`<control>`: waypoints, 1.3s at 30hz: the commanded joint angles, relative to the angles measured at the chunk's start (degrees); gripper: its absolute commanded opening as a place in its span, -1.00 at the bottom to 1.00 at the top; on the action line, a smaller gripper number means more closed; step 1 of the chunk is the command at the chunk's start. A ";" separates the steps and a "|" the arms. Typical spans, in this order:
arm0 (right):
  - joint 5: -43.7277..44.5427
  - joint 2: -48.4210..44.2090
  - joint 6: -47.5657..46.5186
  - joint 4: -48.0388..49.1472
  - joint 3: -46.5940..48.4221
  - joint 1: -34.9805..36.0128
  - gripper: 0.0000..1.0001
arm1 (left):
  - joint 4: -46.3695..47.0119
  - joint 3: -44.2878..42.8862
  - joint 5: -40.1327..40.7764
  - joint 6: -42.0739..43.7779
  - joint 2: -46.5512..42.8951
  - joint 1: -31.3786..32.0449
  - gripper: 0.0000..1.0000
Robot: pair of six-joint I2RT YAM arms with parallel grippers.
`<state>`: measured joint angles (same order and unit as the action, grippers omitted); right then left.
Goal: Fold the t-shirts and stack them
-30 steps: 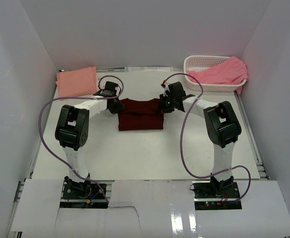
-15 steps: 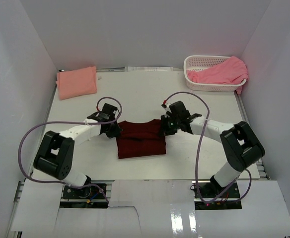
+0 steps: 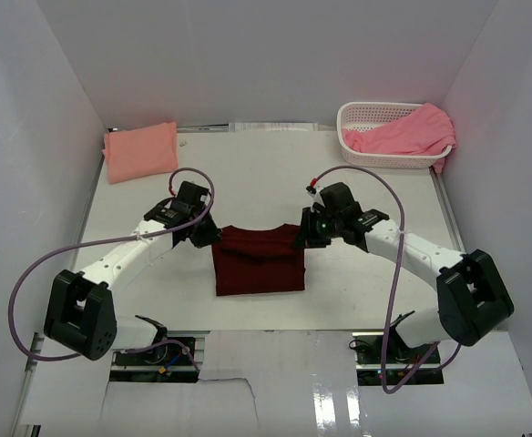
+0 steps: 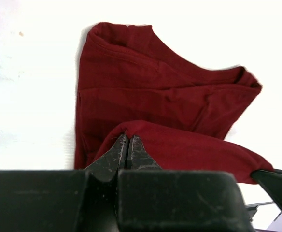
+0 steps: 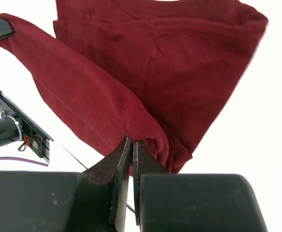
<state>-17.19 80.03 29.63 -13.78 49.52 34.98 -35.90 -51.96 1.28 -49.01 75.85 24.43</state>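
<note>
The dark maroon t-shirt (image 3: pixel 259 262) lies partly folded on the table's near middle, a nearer edge lifted. My left gripper (image 3: pixel 213 236) is shut on that edge's left end; in the left wrist view the fingertips (image 4: pixel 127 137) pinch the maroon cloth (image 4: pixel 160 92). My right gripper (image 3: pixel 300 238) is shut on that edge's right end; in the right wrist view it (image 5: pixel 131 141) pinches the maroon fold (image 5: pixel 146 63). A folded salmon-peach t-shirt (image 3: pixel 140 150) lies at the far left. A brighter pink t-shirt (image 3: pixel 403 134) hangs out of the basket.
A white lattice basket (image 3: pixel 368 116) stands at the far right corner. White walls close in the table (image 3: pixel 248 182) on the left, back and right. Purple cables (image 3: pixel 366 177) loop above both arms.
Both grippers have drawn the maroon shirt's far edge toward the near side of the table, and both have risen. The shirt now lies nearer the bases.
</note>
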 commanded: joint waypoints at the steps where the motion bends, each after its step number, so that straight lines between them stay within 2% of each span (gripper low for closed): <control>1: -0.83 2.05 0.43 -0.72 4.53 -0.09 -0.85 | -1.63 -4.45 2.24 0.06 0.95 -0.52 -1.00; 7: -0.65 6.45 -0.53 -0.46 8.14 -0.18 -0.85 | -1.28 -6.04 3.20 -0.38 2.02 -1.04 -0.99; 9: 0.48 7.24 -1.06 -0.46 9.36 -0.18 -0.79 | -0.93 -6.31 3.38 -0.29 2.19 -1.31 -0.86; 10: 1.19 7.33 -1.15 -0.46 9.72 -0.18 -0.62 | -0.84 -6.31 3.55 -0.29 2.19 -1.40 -0.65; 11: 2.59 7.68 -1.24 -0.46 10.07 -0.26 -0.31 | -0.58 -6.05 3.99 -0.38 2.11 -1.75 -0.26; 13: 4.00 8.04 -2.02 -0.46 10.86 -0.35 -0.21 | 0.39 -5.34 3.82 -0.56 1.67 -2.45 -0.02; 14: 5.31 8.30 -2.20 -0.11 11.04 -0.61 -0.17 | 0.83 -4.38 3.56 -0.82 1.14 -3.06 0.35; 17: 6.90 8.13 -3.08 1.82 10.69 -1.32 -0.11 | 3.11 -2.71 3.38 -0.91 -1.05 -5.96 0.67; 20: 8.13 6.46 -5.10 5.33 9.29 -1.49 -0.03 | 6.10 -2.35 4.17 0.32 -4.64 -8.95 0.69; 23: 7.62 4.96 -8.61 7.89 7.88 -1.67 0.04 | 9.35 -2.70 4.53 4.26 -7.82 -9.31 0.70; 28: 4.10 4.26 -14.85 7.71 5.07 -1.67 0.06 | 11.72 -1.48 -1.08 13.65 -9.32 -9.31 0.68; 29: 3.83 3.91 -17.73 8.41 2.89 -1.67 0.22 | 13.21 -0.25 -3.19 15.42 -9.67 -9.31 0.68; 32: 4.35 1.28 -23.02 13.16 -2.12 -1.67 0.37 | 18.04 5.45 -4.09 20.70 -12.04 -9.31 0.73; 35: 2.96 0.30 -32.50 16.23 -4.24 -1.85 0.36 | 23.58 8.89 -7.93 22.12 -14.94 -9.31 0.77; 36: 2.43 0.04 -32.44 17.29 -4.51 -2.11 0.34 | 27.86 9.77 -9.61 22.38 -15.47 -9.31 0.77; 37: -3.14 -0.22 -32.53 18.69 -5.04 -3.07 0.32 | 30.16 11.60 -11.63 23.86 -16.17 -9.31 0.77; 39: -5.13 -0.05 -33.58 21.25 -5.13 -3.25 0.31 | 33.08 12.76 -17.34 30.00 -16.27 -9.31 0.78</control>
<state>-16.62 81.97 2.02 -0.58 44.34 32.53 -12.78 -40.07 -7.29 -27.18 62.46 15.00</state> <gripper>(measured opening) 0.657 0.887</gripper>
